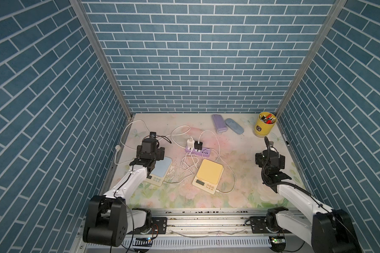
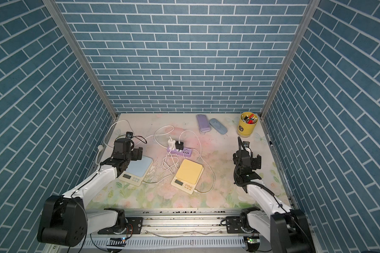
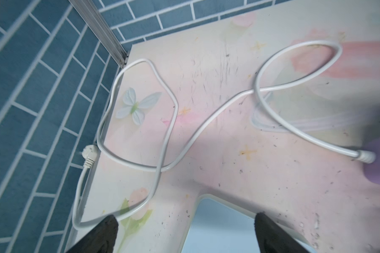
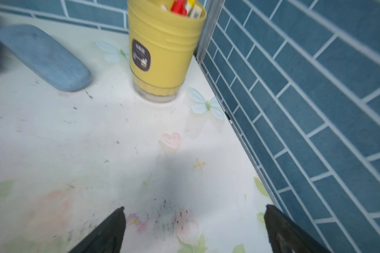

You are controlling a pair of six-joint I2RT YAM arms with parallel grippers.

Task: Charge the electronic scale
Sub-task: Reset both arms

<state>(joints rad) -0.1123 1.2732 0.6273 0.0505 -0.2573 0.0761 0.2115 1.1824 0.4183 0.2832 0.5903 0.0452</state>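
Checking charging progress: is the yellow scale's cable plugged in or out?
Plugged in, apparently: the white cable from the black adapter on the power strip ends, connector seated, at a front corner of the yellow scale.

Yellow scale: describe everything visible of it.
The yellow scale has a square, rounded-corner yellow platform on a cream, plastic-looking base. The base's near strip carries a small display and three round buttons. It lies flat on the table, turned at an angle, just in front of the purple power strip. A white cable is plugged in at its near right corner and loops round its right side. Nothing rests on it.
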